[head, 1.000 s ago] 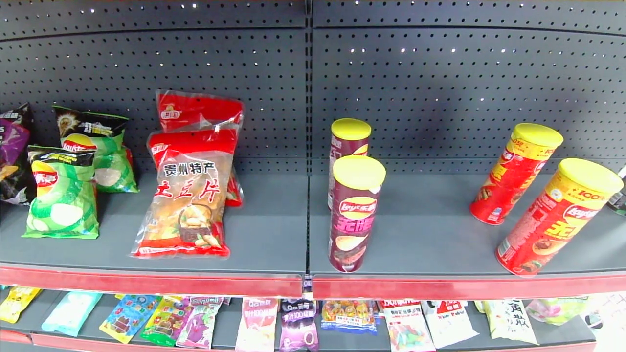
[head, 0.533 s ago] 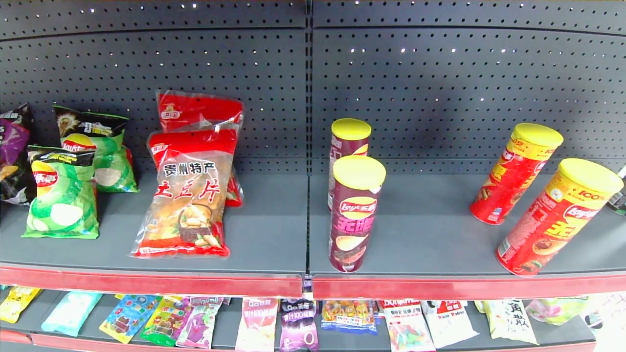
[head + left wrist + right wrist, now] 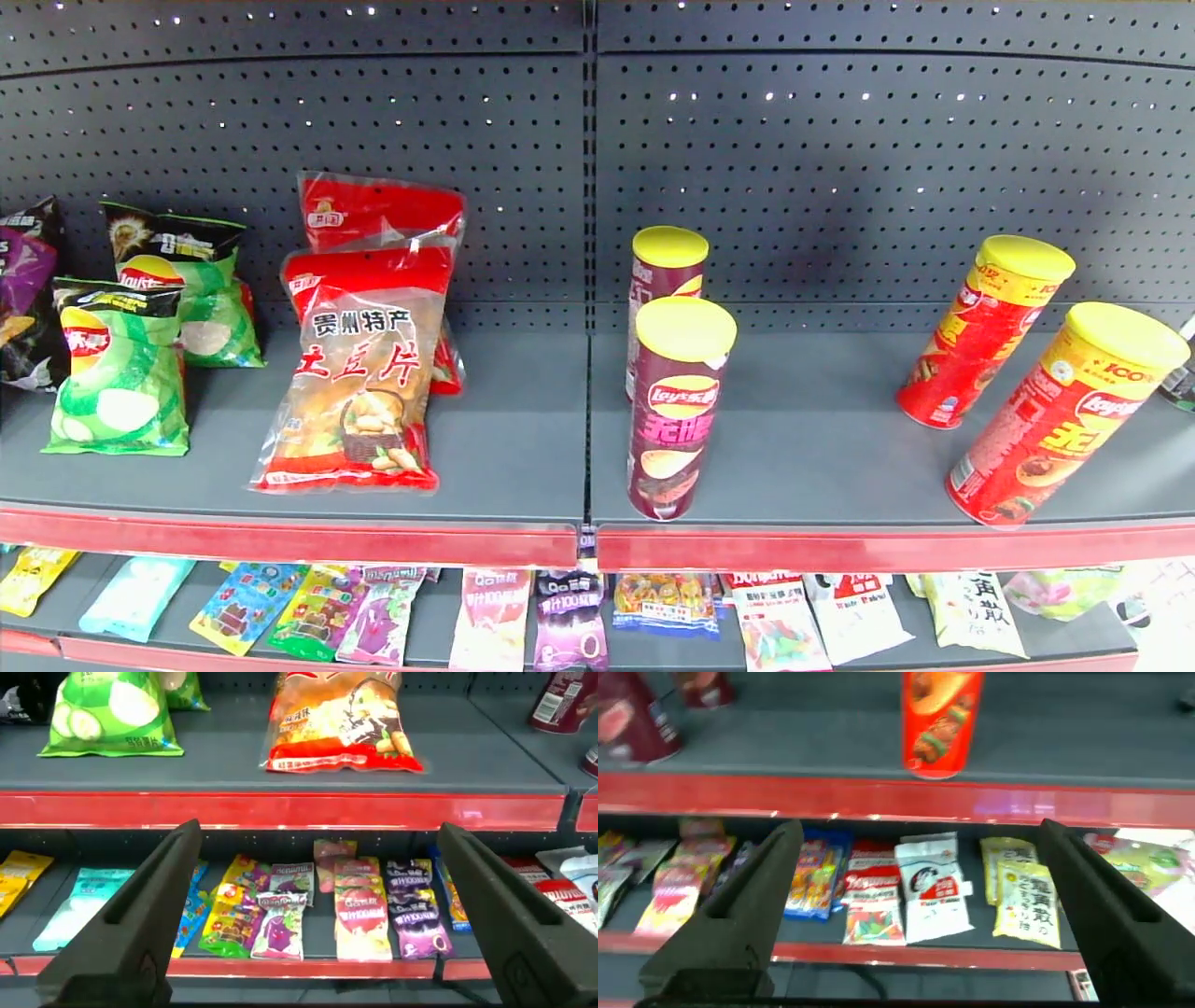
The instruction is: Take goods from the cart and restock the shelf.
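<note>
Two maroon cans (image 3: 677,411) stand upright at centre frame on the shelf (image 3: 523,439); two red cans (image 3: 1064,420) stand at right; red bags (image 3: 359,373) and green bags (image 3: 121,373) sit at left. Left gripper (image 3: 318,833) and right gripper (image 3: 920,831) face the shelf's red edge, jaws wide apart, holding nothing. Small packets (image 3: 569,621) line the lower shelf (image 3: 1074,635) at bottom frame.

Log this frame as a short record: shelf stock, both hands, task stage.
upper shelf: two green bags, two potato bags, two maroon cans, two red cans
lower shelf: row of small packets
left hand: open, empty, facing the shelf front
right hand: open, empty, facing the shelf front
stage: no goods in hand
</note>
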